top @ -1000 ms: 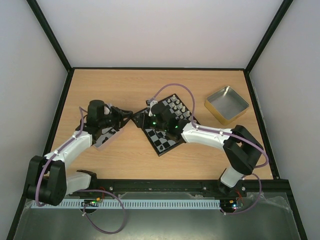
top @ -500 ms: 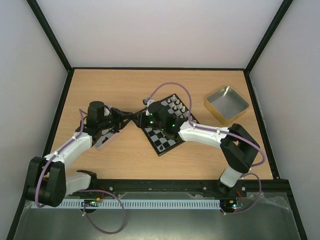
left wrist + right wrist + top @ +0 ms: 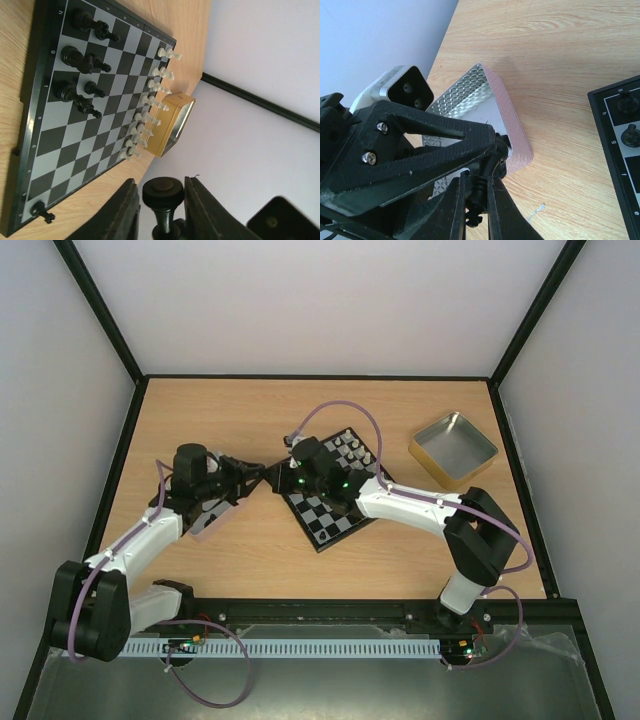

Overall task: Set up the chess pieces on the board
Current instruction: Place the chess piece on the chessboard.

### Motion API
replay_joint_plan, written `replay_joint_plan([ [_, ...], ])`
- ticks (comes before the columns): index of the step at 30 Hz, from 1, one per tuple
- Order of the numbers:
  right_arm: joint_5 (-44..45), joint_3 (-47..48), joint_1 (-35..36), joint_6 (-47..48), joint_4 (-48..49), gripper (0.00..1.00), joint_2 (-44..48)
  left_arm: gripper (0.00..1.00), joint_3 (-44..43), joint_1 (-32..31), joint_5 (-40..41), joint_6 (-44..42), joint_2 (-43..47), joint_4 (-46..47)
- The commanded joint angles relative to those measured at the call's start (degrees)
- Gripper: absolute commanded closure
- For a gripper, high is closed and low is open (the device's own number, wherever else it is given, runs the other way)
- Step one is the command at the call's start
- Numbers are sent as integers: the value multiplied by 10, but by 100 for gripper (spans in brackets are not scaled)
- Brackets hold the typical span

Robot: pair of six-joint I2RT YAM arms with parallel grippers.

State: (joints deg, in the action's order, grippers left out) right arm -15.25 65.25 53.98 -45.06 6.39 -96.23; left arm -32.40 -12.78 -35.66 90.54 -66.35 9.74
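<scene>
pinching a black chess piece by its ridged stem, the right gripper has its fingers nearly together. we see the left gripper with fingers set narrow beside that piece's round base, though we cannot tell whether they press it. both white arms reach inward, wrists meeting above the wood-grain table, between a diamond-embossed silvery tin and the board. its black and pale grey squares carry black pieces and silvery-white pieces.
</scene>
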Motion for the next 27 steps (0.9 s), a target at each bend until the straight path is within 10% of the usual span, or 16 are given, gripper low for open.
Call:
replay_joint_plan([
  [1, 1, 37, 2, 6, -67, 98, -1, 70, -3, -6, -3, -15, 24, -24],
  [11, 0, 61, -12, 35, -223, 98, 17, 32, -21, -7, 17, -138, 34, -83],
  [27, 45, 127, -88, 126, -490, 98, -3, 20, -184, -11, 252, -638, 82, -366],
])
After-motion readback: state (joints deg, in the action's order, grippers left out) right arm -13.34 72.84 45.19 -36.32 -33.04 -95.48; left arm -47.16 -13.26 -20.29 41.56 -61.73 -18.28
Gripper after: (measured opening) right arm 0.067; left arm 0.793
